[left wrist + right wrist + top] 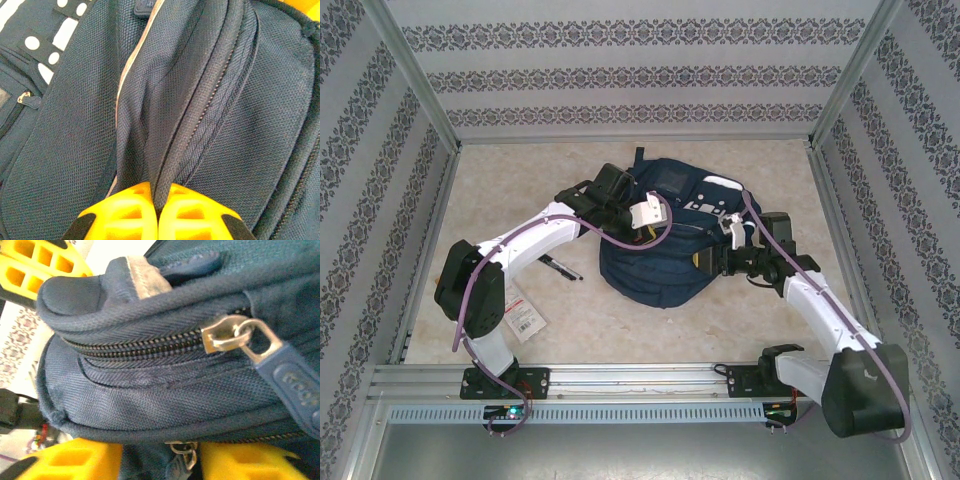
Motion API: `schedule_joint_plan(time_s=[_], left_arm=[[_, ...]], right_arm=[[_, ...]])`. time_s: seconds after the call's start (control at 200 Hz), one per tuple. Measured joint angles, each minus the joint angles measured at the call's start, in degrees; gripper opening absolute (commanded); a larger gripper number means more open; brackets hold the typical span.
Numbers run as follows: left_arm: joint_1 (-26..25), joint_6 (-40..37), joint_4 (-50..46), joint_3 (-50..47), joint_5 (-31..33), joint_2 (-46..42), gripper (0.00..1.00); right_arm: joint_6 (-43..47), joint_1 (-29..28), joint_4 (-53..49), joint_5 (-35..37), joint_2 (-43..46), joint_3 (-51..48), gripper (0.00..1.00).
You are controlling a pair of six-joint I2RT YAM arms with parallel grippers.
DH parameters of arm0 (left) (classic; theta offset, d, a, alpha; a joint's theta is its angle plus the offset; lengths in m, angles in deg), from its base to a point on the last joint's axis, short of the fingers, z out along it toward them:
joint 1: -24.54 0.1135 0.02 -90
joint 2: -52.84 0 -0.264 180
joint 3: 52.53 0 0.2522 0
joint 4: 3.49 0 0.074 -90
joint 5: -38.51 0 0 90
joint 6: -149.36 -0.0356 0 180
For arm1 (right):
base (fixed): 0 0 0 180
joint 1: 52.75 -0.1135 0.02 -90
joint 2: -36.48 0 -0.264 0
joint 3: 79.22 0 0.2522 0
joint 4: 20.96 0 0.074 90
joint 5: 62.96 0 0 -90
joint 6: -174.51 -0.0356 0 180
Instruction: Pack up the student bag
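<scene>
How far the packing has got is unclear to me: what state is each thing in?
student bag, lying slumped on the table.
zip, shut along the stretch seen by the right wrist camera.
left pincer, shut on a fold of the bag's fabric.
right pincer, jaws apart either side of a small zip pull; grip unclear.
black pen, lying loose on the table, apart from the bag.
white packet, lying flat.

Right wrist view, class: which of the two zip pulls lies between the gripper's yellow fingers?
The small metal pull at the bottom edge, between the yellow fingers; the larger pull higher up carries a navy tab too.
</scene>
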Motion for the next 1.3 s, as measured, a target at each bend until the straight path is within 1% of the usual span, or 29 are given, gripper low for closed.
schedule_joint_plan(time_s=[0.045, 0.175, 0.35, 0.435, 0.555, 0.725, 0.909, 0.969, 1.044, 1.114, 1.214, 1.304], left_arm=[[0.26, 0.0, 0.2, 0.0, 0.0, 0.0, 0.0], [0.61, 0.09, 0.31, -0.02, -0.07, 0.0, 0.0], [0.68, 0.81, 0.33, 0.0, -0.24, 0.0, 0.0], [0.68, 0.87, 0.35, -0.02, -0.2, 0.0, 0.0], [0.68, 1.09, 0.37, -0.02, 0.11, 0.0, 0.0], [0.68, 1.38, 0.37, -0.02, 0.2, -0.02, 0.0], [0.63, 1.44, 0.33, -0.02, -0.24, -0.63, 0.0], [0.63, 1.44, 0.33, -0.02, -0.24, -0.66, 0.0], [0.63, 1.44, 0.28, -0.07, -0.2, -0.63, 0.0], [0.7, 1.44, -0.11, -0.2, 0.42, -0.63, 0.0], [0.76, 2.01, 0.04, -0.26, 1.01, -0.63, 0.0], [1.33, 2.56, 0.39, -0.26, 0.68, -0.63, 0.0]], right_arm=[[-0.79, 0.0, -0.35, -0.87, -1.16, 0.52, 0.31], [-2.4, 0.0, -0.57, -1.75, -2.51, 0.94, 0.17], [-5.95, -0.15, -2.93, -0.81, -0.66, 1.33, 0.04], [-7.26, -0.94, -6.03, 1.01, 0.79, 2.93, 0.01], [-8.24, -3.61, -11.28, 4.04, 1.75, 6.32, 0.01], [-8.39, -8.61, -19.65, 9.77, 1.84, 11.65, 0.03], [-8.72, -16.13, -24.76, 13.38, -1.99, 18.01, 0.1], [-9.62, -19.32, -24.85, 14.12, -4.37, 19.93, 0.15], [-10.62, -23.17, -24.48, 14.6, -7.69, 21.97, 0.18], [-11.8, -25.86, -24.44, 15.39, -10.54, 23.52, 0.29], [-13.05, -29.29, -23.85, 15.5, -13.86, 25.2, 0.35], [-12.85, -31.19, -22.67, 15.58, -14.95, 25.66, 0.37]])
